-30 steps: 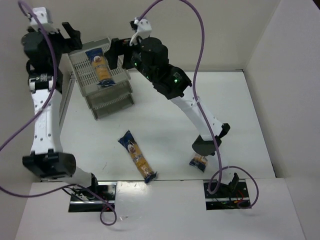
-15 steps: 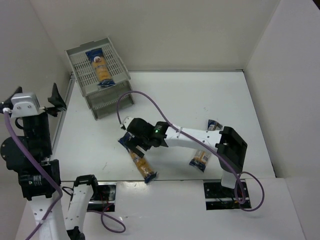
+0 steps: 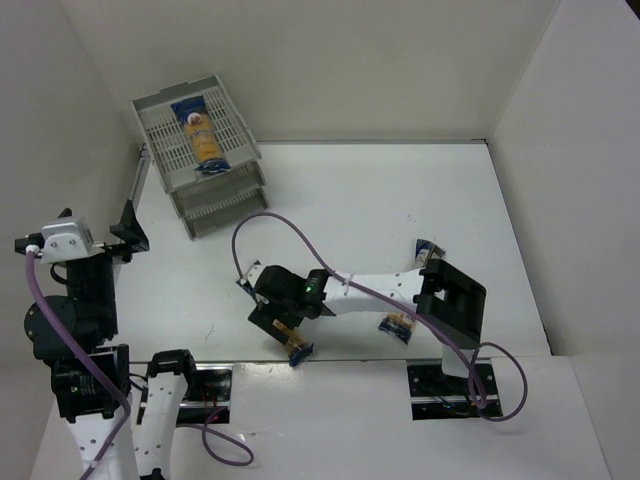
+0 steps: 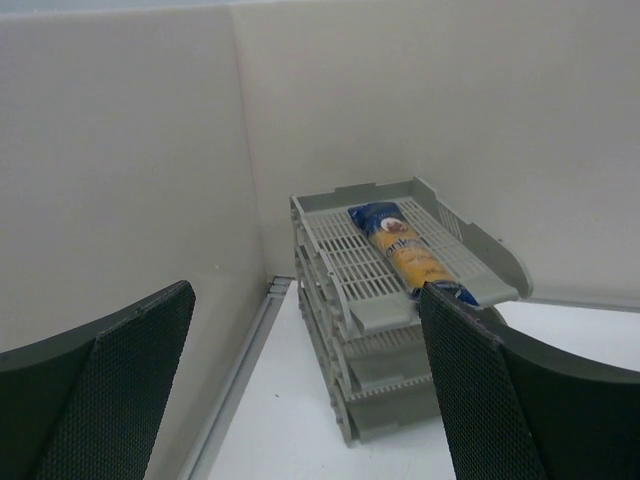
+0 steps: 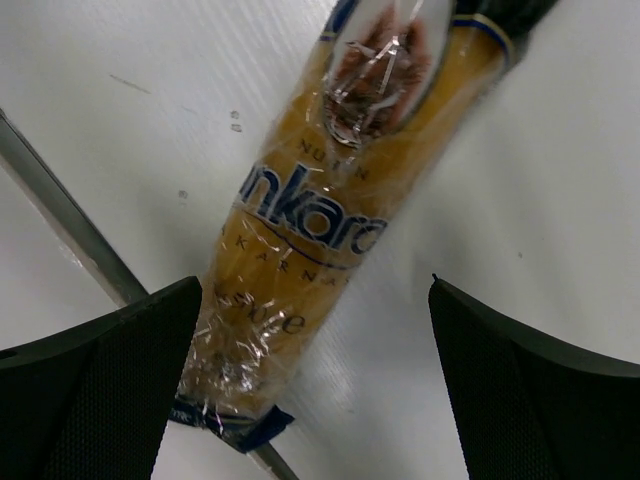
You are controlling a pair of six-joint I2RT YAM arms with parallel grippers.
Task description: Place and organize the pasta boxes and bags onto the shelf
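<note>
Jaws of the right gripper [image 5: 312, 290] stand wide apart, one finger on each side of the near packet [image 5: 300, 230], with nothing pinched yet. Whether the pads touch the wrap cannot be told. The straddle sits across the packet's narrow width, near its orange-yellow middle, which I judge the sensible place to close: a long, limp bag held there should droop evenly instead of swinging from one end. In the overhead view this near packet [image 3: 293, 343] lies at about 6 o'clock on the table [image 3: 350, 200], mostly under the right gripper [image 3: 270, 312], its lower end on the grey rail [image 5: 60, 210] at the table's edge. The shelf [image 3: 235, 125] stands well apart at 11 o'clock, so a long carry is likely to follow. The shelved packet [image 3: 202, 137] already lies lengthwise on the top tray, leaving bare slats beside it. The third packet [image 3: 400, 325] waits at 5 o'clock, partly hidden under the right arm. The left gripper [image 4: 305, 295] is also spread wide and holds nothing. It is drawn back at 8 o'clock and faces the shelf [image 4: 340, 260] and the shelved packet [image 4: 410, 255], probably parked clear of the right arm's path.
</note>
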